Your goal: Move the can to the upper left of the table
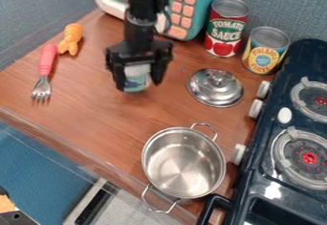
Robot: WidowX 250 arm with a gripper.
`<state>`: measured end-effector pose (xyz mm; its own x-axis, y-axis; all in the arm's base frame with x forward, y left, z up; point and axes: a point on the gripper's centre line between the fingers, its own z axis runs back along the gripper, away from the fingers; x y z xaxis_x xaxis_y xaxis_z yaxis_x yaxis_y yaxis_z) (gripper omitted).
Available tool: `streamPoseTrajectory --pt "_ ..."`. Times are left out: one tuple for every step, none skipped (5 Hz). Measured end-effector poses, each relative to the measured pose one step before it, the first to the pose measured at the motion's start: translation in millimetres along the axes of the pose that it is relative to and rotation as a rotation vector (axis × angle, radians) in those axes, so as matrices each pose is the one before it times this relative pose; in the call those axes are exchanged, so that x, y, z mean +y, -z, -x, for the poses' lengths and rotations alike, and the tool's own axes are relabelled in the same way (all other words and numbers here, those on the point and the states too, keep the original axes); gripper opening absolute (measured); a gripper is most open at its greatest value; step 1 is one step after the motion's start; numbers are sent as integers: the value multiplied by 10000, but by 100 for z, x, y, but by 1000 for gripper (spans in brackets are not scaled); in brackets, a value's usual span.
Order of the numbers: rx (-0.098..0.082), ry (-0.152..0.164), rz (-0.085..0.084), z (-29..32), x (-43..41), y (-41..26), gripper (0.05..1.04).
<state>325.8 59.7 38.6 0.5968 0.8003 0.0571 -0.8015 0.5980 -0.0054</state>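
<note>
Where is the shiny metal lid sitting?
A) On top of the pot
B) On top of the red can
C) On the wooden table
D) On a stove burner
C: the lid lies on the wooden table, between the open pot and the red can.

A small white-and-teal can, upright in the pincer, left of the silver lid

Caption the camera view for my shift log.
End effector around a small can, between the pink-handled fork and the metal lid.
</note>
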Motion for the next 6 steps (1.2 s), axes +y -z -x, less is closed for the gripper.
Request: streamPoseTrajectory --pt "43 -63 -20 -1876 18 389 999" --pt "-154 -82 86 -2423 -396 -65 999" --pt "37 120 -38 -1536 -410 318 999" --pt "-53 27 72 -1280 -233 -248 999" --pt "129 -35 -85 264 317 265 999" --pt "345 46 271 1038 -108 -467 999"
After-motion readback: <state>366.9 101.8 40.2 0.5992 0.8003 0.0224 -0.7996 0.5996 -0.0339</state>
